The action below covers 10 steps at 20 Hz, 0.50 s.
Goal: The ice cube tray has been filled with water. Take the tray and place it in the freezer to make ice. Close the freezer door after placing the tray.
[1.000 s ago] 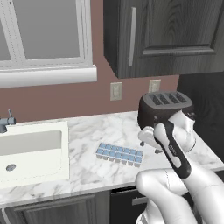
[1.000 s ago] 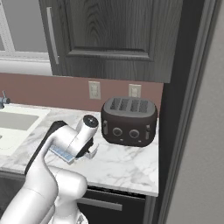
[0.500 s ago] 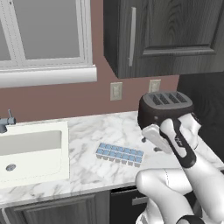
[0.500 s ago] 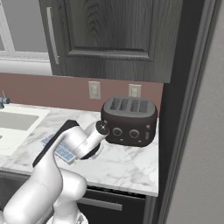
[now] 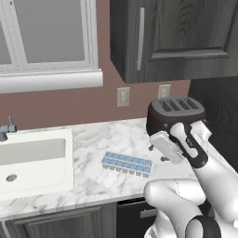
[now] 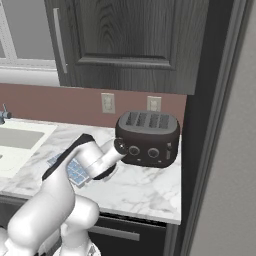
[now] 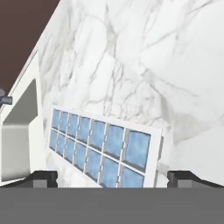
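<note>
The ice cube tray (image 5: pixel 127 164) lies flat on the marble counter, left of the toaster, and the water (image 7: pixel 109 140) shows as light blue in its two rows of cells. In the right base view the arm covers much of the tray (image 6: pixel 75 171). My gripper (image 5: pixel 159 141) hangs above the tray's right end, clear of it. In the hand view the gripper (image 7: pixel 113 177) is open, its fingertips (image 7: pixel 43 177) set wide on either side of the tray's near end (image 7: pixel 131 153). Nothing is held. The freezer and the freezer door are out of view.
A dark toaster (image 5: pixel 176 114) stands at the back right, close behind my hand. A white sink (image 5: pixel 32 158) with a faucet (image 5: pixel 5 130) takes up the left. Dark wall cabinets (image 5: pixel 176 37) hang overhead. A tall flat-grey panel (image 6: pixel 230 150) runs down the right edge.
My wrist has turned and the hand has shifted a little over the tray's right end. The tray has not moved and the jaws stay wide apart.
</note>
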{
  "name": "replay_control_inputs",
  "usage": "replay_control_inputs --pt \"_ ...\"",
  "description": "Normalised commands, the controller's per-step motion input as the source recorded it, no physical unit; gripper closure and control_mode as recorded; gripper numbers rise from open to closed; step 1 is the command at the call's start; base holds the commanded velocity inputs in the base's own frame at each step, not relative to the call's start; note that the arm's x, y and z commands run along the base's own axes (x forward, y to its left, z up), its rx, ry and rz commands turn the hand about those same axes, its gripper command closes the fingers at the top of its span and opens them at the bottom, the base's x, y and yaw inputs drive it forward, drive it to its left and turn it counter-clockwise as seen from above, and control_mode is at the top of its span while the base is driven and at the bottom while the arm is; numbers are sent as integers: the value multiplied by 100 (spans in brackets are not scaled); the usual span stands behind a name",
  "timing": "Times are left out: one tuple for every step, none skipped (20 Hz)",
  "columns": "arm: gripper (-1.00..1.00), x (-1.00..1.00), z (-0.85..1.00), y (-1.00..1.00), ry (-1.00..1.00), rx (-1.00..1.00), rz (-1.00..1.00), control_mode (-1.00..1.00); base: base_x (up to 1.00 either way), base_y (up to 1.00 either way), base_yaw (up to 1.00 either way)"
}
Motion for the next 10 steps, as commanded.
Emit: replay_control_inputs --pt "-100 0 -11 4 5 8 0 -100 0 0 0" --pt "-100 0 -14 4 2 9 0 -100 0 0 0" --pt "-100 -1 -15 7 2 8 0 -100 0 0 0" --pt "-100 -9 -19 8 0 6 0 -100 0 0 0" --pt "-100 -12 -23 9 0 5 0 -100 0 0 0" --pt "-100 -7 -26 12 0 5 0 -100 0 0 0" --pt "-100 -2 -27 13 0 5 0 -100 0 0 0" --pt "-100 -2 -29 12 0 5 0 -100 0 0 0" --pt "-100 -1 -24 9 0 7 0 -100 0 0 0" --pt "-100 -1 -25 9 0 7 0 -100 0 0 0"
